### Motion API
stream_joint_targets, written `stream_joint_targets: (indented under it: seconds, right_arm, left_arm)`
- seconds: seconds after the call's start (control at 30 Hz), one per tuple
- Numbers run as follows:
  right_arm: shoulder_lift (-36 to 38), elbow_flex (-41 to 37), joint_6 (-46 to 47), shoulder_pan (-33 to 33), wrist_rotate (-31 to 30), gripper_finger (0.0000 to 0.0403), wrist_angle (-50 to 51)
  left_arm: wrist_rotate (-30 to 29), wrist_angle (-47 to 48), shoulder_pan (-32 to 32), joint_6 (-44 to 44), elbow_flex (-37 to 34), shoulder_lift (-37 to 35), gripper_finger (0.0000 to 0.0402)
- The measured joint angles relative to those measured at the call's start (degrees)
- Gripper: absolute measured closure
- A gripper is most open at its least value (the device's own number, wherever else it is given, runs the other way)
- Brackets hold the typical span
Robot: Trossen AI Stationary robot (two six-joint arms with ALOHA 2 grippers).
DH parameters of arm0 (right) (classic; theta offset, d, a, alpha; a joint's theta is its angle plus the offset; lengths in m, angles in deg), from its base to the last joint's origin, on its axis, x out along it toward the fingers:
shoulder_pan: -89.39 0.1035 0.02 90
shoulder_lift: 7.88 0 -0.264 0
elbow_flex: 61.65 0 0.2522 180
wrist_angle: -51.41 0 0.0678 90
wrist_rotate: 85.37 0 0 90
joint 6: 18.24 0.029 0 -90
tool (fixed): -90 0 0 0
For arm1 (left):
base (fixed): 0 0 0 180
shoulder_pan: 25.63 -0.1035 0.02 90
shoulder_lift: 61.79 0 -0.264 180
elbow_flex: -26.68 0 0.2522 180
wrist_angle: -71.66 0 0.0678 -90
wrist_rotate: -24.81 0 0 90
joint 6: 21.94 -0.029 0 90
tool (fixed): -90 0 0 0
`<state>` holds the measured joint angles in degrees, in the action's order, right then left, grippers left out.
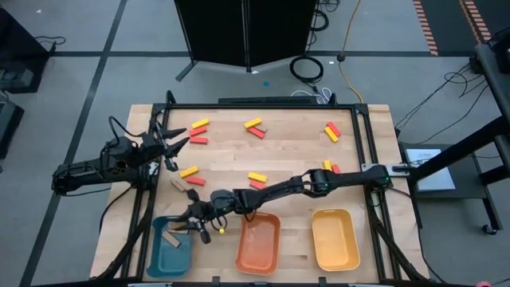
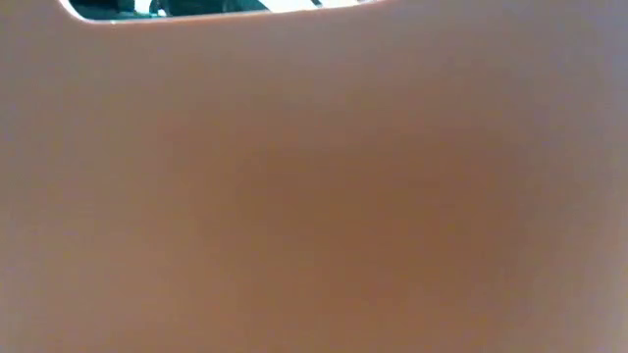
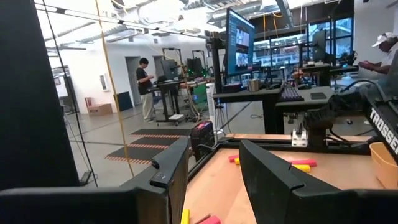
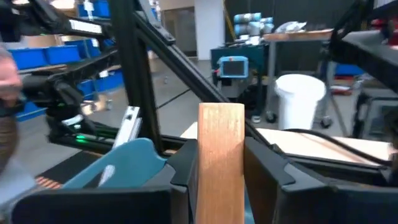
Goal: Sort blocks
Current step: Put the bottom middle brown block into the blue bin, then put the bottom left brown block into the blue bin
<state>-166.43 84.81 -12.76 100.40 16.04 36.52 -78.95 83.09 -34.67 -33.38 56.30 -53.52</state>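
Standing upright between two dark fingers, a tan block (image 4: 221, 163) fills the middle of your right wrist view; both fingers press its sides, so the right gripper (image 1: 195, 226) has closed on it. From above you see where that is: lower left of the frame, over the far edge of the blue tray (image 1: 170, 249), with the right arm stretched across the table from the right side. The overhead view shows part of the held block itself and another tan block (image 1: 170, 237) lying in the blue tray, and a small round yellow bit (image 1: 221, 231) on the gripper's cable.

Look further out in the overhead frame and you find red and yellow blocks (image 1: 254, 125) scattered in pairs across the upper and middle table, plus a tan block on the table (image 1: 178, 184) left of centre. The orange tray (image 1: 258, 242) and yellow tray (image 1: 335, 238) sit along the bottom edge.

Your left gripper (image 1: 171, 143) hangs at the upper left of the table; its wrist view shows the fingers (image 3: 169, 174) spread apart with nothing between them, and a few blocks beyond. A person stands far off in that room. The low view is almost wholly covered by a blurred orange-brown surface.
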Motion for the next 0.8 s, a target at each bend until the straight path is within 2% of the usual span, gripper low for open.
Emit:
stream_joint_targets:
  seconds: [0.4, 0.8]
  right_arm:
    - [-0.7, 0.0, 2.2, -0.5, 0.7, 0.032, 0.1]
    - [-0.7, 0.0, 2.4, -1.4, 0.7, 0.0227, 0.1]
  left_arm:
    - [0.0, -0.6, 0.0, 0.5, 0.0, 0.0, 0.0261]
    - [0.0, -0.6, 0.0, 0.0, 0.0, 0.0, 0.0261]
